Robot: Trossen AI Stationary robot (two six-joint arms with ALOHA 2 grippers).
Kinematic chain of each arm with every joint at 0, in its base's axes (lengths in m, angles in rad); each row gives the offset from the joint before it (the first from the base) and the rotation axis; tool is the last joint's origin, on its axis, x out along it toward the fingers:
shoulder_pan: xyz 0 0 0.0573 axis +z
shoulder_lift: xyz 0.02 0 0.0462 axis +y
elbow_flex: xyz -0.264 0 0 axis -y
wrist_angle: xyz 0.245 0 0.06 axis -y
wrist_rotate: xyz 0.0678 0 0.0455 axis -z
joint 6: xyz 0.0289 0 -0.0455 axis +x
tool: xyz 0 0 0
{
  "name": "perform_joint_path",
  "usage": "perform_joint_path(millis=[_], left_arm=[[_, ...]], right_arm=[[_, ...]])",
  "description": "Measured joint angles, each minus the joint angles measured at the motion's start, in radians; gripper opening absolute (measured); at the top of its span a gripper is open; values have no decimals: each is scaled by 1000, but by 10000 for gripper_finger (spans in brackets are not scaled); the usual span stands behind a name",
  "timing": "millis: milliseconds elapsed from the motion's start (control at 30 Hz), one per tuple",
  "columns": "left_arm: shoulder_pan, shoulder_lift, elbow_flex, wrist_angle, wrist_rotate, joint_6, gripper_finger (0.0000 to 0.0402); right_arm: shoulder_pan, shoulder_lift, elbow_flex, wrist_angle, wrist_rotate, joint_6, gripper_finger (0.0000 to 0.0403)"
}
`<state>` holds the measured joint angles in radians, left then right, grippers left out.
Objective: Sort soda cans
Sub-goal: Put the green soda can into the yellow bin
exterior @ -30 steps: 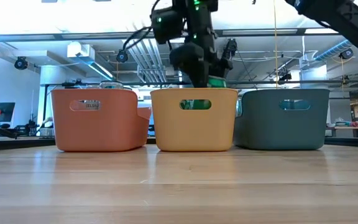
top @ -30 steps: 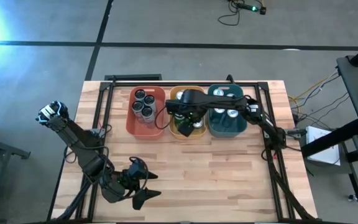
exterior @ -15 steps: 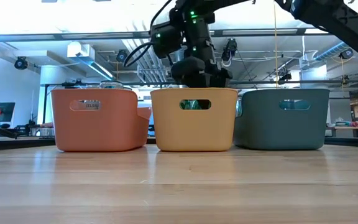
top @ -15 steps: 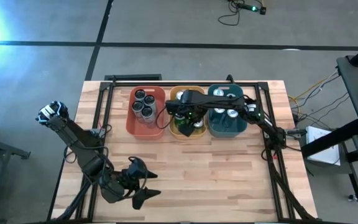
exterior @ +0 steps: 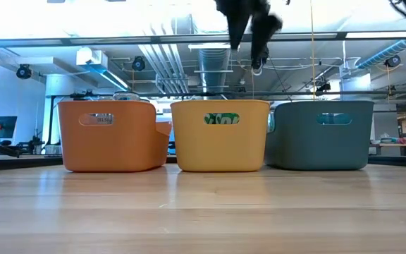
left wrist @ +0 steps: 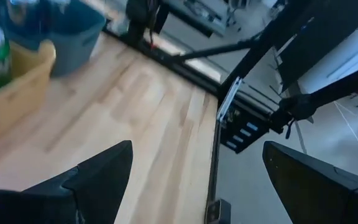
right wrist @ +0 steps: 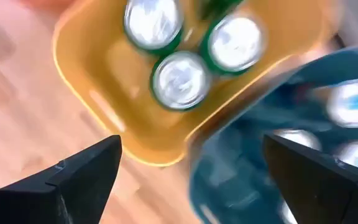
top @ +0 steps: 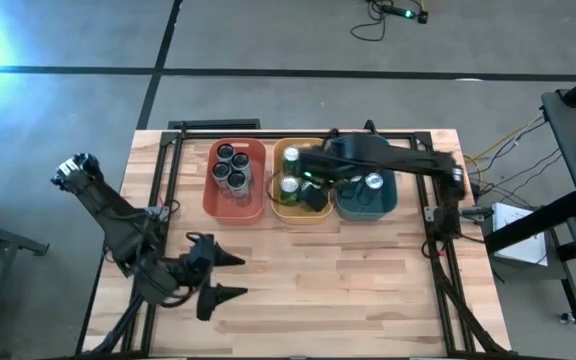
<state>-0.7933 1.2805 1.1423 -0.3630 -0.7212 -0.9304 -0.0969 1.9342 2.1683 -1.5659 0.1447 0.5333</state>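
Three tubs stand in a row at the table's far side: red (top: 236,205), yellow (top: 280,208) and teal (top: 366,208). Black soda cans (top: 232,165) stand upright in the red tub. Green cans (right wrist: 180,79) stand in the yellow tub, and pale blue ones (right wrist: 352,102) in the teal tub. My right gripper (right wrist: 192,149) hangs open above the yellow tub's near right corner with nothing between its fingers. In the low view it (exterior: 249,25) is high above the tub rims. Over the table's near left part, my left gripper (top: 236,275) waits open and holds nothing.
A dark metal frame (top: 173,170) runs along the table's left, right and far edges. Bare wooden table top (top: 338,280) lies between the tubs and the near edge. The tubs' flat near walls (exterior: 220,137) stand side by side, close together.
My right gripper has gone down into the yellow tub, then risen well above the rims and drawn toward the table's right; a green can it brought now stands in that tub. My left arm has swung a little, its gripper shifting toward the table's far side.
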Motion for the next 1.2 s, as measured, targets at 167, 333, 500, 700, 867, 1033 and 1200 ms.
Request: perform_joint_path(millis=[167, 333, 500, 700, 867, 1033, 1200], left_arm=[[7, -72, 0, 8, -122, 122, 345], [31, -134, 0, 12, -360, 174, 345], [70, -175, 0, 12, -392, 174, 345], [70, -183, 0, 3, -384, 162, 345], [69, -176, 0, -1, -347, 159, 345], [69, -160, 0, -6, -343, 159, 345], [71, -147, 0, -8, -343, 162, 345]], right_arm=[[64, -139, -65, 15, 164, 90, 384], [41, -196, -234, 76, 174, 154, 384], [-20, -184, -445, 268, 171, 208, 384], [-96, -164, -550, 522, 171, 315, 384], [-152, -165, -561, 556, 170, 385, 384], [-158, -165, -561, 574, 119, 401, 384], [-157, -137, -565, 609, 89, 465, 384]])
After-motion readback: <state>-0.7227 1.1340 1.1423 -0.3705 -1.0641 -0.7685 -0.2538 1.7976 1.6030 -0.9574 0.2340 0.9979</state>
